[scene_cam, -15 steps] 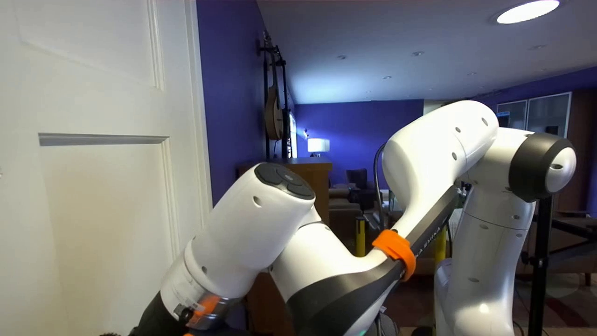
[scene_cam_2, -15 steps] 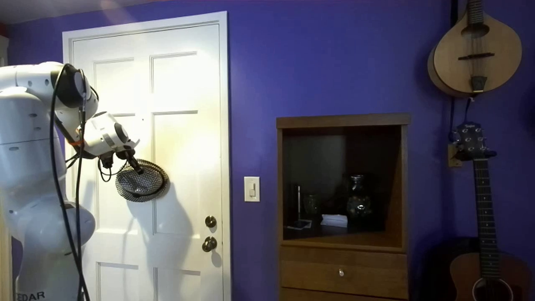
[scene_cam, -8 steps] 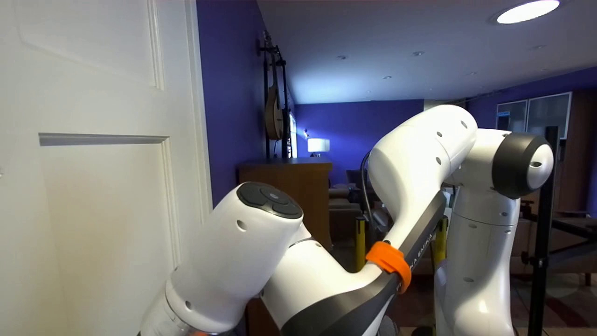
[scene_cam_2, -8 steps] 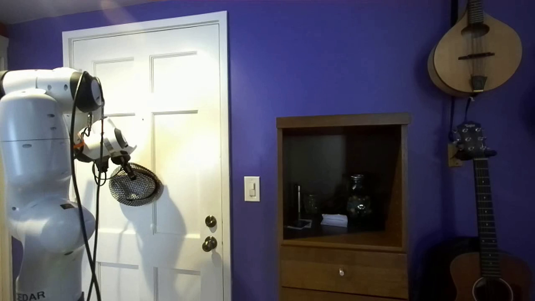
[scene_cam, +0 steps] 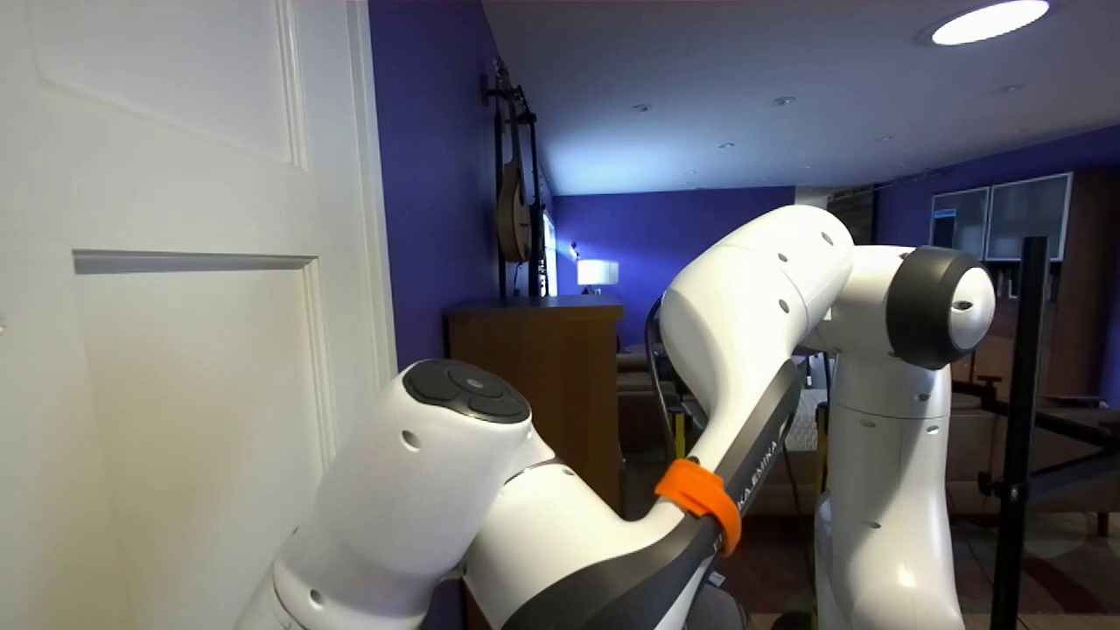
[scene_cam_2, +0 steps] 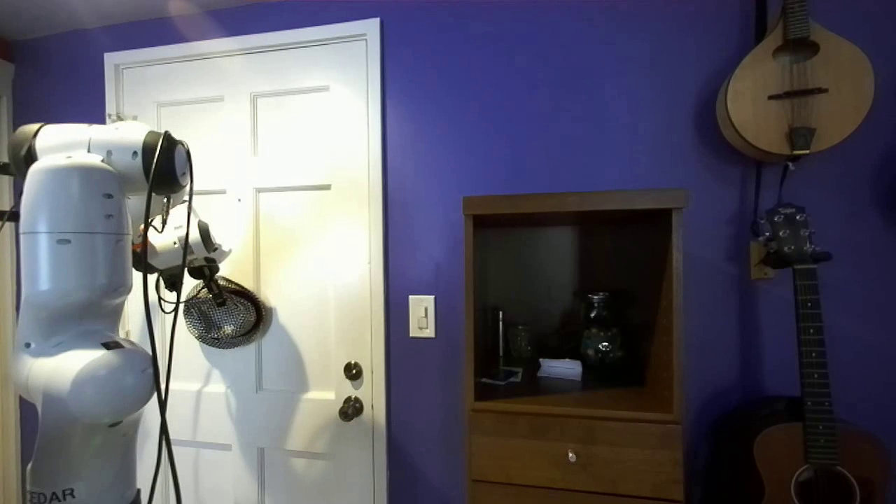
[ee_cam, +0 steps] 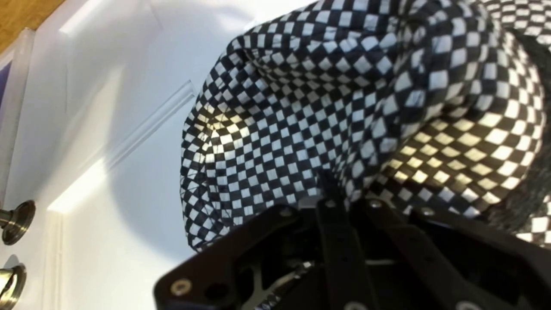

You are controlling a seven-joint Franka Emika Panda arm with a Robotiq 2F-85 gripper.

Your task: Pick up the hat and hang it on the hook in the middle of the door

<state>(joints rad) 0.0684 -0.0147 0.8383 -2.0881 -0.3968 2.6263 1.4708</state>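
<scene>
The hat (scene_cam_2: 227,325) has a dark and pale checkered weave and hangs tilted from my gripper (scene_cam_2: 220,301) in an exterior view. In the wrist view the crumpled hat (ee_cam: 275,159) fills the upper right. The gripper (ee_cam: 344,198) is shut on a fold of it, its fingertips partly hidden by the weave. The white panelled door (scene_cam_2: 308,245) stands behind the hat, with the hat's shadow on it. The door also shows in an exterior view (scene_cam: 201,420), where the gripper and hat are out of frame. A tiny dark spot (scene_cam_2: 239,200) sits mid-door, above the hat; I cannot tell whether it is the hook.
A door knob (scene_cam_2: 351,408) and lock (scene_cam_2: 353,370) sit at the door's right edge. A light switch (scene_cam_2: 421,316) and brown cabinet (scene_cam_2: 574,201) are farther right. A guitar (scene_cam_2: 815,448) hangs beyond. Black cables (scene_cam_2: 148,350) hang along the arm.
In an exterior view the hat and gripper have moved left and slightly down, while the upper arm has swung right. The hat stays held.
</scene>
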